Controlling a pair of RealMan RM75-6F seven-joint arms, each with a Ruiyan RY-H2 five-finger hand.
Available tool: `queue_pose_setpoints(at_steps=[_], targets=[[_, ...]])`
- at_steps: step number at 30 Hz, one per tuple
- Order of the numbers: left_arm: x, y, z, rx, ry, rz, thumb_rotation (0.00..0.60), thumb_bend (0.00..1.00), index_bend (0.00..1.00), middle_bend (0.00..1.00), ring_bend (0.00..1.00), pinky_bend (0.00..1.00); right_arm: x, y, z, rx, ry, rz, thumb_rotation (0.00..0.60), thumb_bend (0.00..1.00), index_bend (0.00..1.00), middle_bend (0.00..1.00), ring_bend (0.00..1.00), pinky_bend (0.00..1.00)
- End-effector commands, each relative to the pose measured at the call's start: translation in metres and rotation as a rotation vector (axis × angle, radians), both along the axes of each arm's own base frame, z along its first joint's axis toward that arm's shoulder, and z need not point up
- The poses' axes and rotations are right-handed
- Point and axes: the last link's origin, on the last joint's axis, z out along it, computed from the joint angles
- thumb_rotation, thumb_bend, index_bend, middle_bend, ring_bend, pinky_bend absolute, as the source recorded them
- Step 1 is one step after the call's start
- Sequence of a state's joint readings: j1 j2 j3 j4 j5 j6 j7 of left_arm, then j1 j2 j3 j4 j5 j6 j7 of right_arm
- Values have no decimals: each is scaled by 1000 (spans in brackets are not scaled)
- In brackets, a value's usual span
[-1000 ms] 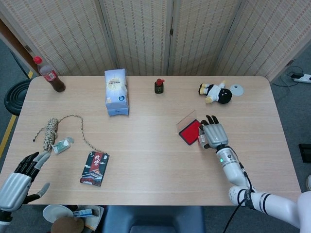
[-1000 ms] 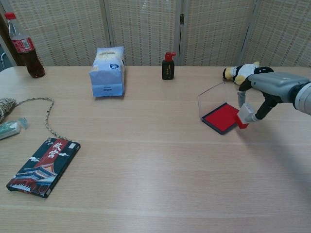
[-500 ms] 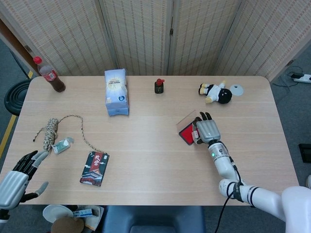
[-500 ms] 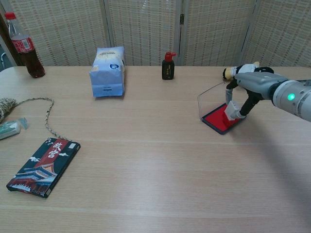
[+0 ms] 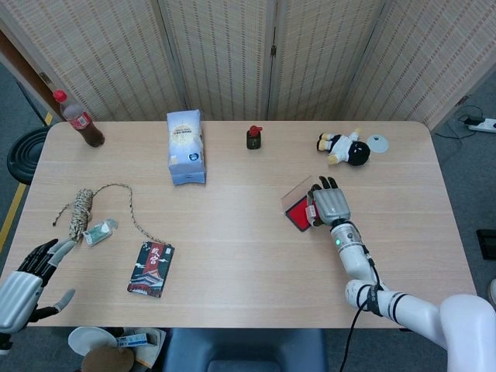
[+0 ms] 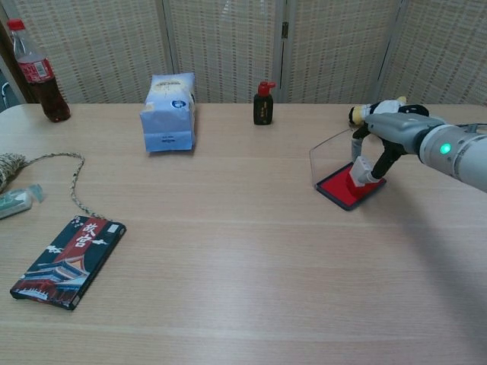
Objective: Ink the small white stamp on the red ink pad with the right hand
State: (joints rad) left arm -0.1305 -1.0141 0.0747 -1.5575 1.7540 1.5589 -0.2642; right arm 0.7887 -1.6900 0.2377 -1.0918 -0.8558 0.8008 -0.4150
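Chest view | small white stamp (image 6: 360, 169) pinched by right hand (image 6: 389, 137), set on red ink pad (image 6: 342, 189) | inking apparently underway, lift-off left | left hand (image 5: 27, 280) fingers spread, idle

A lab-like test room: wooden table (image 5: 232, 256) before folding woven screens (image 5: 225, 54), grey floor (image 5: 465, 186)

stamp (image 5: 312, 215) mostly visible in right hand (image 5: 328, 203), rope coil (image 6: 7, 166) cut by edge, packet (image 6: 15, 199) label perhaps unreadable

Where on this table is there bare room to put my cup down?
Bare wood lies between the patterned box and the red ink pad, and along the near edge. It is crowded around the right hand, stamp and plush toy.
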Motion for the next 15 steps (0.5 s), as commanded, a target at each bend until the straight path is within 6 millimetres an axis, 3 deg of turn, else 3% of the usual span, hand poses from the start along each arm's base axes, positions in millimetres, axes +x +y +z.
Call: queue_pose_setpoints(at_steps=[1, 10, 15], targets=[[-1, 1, 1, -1, -3, 5, 600, 337, 0, 0, 0, 99, 2, -3, -6, 8, 1, -1, 600, 265, 708, 264, 33, 0], [-3, 0, 6, 8, -13, 4, 600, 337, 0, 0, 0, 99, 1, -6, -18, 19, 27, 4, 600, 266, 708, 287, 36, 0], [-3, 0, 4, 10, 0, 1, 600, 336, 0, 0, 0, 99, 8, -3, -6, -8, -4, 31, 600, 268, 708, 287, 36, 0]])
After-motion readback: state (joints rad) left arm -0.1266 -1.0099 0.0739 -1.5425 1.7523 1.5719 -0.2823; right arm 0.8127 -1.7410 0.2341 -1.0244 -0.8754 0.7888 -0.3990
